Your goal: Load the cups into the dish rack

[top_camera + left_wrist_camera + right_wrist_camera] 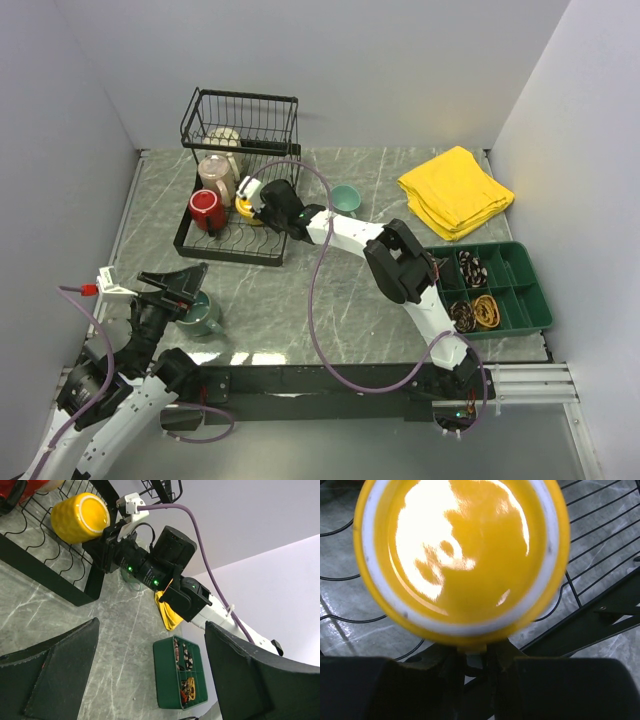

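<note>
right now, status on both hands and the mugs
Right hand shut on yellow mug over rack. Left hand open, beside grey-green mug. Teal mug on table.

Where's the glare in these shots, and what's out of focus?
Right wrist view: a big white glare patch on the yellow mug's underside, right fingers dark and blurred. Left wrist view: left fingers soft in the foreground, mug sharp. Top external view: even light, faint sheen on the table.

The dish rack (228,254) is sited rear left on the table (270,300). A front mug (207,210), middle mug (215,172) and rear mug (225,140) are lined within it. A fourth mug (80,517) is positioned over its right side. A fifth mug (346,199) is placed right of the rack, and a sixth mug (203,316) front left. A cloth (455,192) is laid rear right, with a tray (512,328) before it.
</note>
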Tool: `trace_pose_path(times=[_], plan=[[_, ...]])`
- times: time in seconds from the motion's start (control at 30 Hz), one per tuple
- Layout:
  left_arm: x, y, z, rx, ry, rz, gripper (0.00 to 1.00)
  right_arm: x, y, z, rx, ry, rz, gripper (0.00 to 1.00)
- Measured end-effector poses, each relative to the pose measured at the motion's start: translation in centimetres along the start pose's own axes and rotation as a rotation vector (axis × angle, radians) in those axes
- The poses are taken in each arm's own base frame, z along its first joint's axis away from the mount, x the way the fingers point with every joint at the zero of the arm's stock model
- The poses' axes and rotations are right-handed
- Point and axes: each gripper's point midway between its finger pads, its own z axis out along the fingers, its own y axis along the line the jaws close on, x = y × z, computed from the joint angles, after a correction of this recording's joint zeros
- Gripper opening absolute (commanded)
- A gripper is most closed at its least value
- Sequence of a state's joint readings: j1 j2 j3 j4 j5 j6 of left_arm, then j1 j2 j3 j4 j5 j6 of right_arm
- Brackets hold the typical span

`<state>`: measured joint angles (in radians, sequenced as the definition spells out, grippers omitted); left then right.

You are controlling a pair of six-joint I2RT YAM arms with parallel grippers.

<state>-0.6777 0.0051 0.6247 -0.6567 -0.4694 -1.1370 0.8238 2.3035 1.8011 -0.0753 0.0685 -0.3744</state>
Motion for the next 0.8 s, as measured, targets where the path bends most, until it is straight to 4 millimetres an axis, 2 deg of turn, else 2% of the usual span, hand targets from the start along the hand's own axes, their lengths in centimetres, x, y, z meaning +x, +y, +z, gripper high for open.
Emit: trace_pose_path(times=[0.2,0.43,0.57,0.67,0.8], plan=[[0.0,0.0,0.0,0.000,0.000,0.000,0.91,-0.7,-0.5,0.0,0.014,-0.018,0.004,0.39],[0.0,0.0,0.0,0.000,0.000,0.000,0.91,-1.5,-1.6,0.0,0.047,-0.044,0.015,0.59],[0.0,0.0,0.0,0.000,0.000,0.000,0.91,-1.5,-1.5,-0.4,0.039,-0.047,0.012,0.61],[0.0,0.0,0.0,0.000,0.000,0.000,0.92,-1.4,-1.2,-1.4,0.016,-0.048,0.006,0.62],[0.0,0.0,0.0,0.000,0.000,0.000,0.91,-2.3,-1.0,-3.6,-0.019,-0.071,-0.013,0.62]])
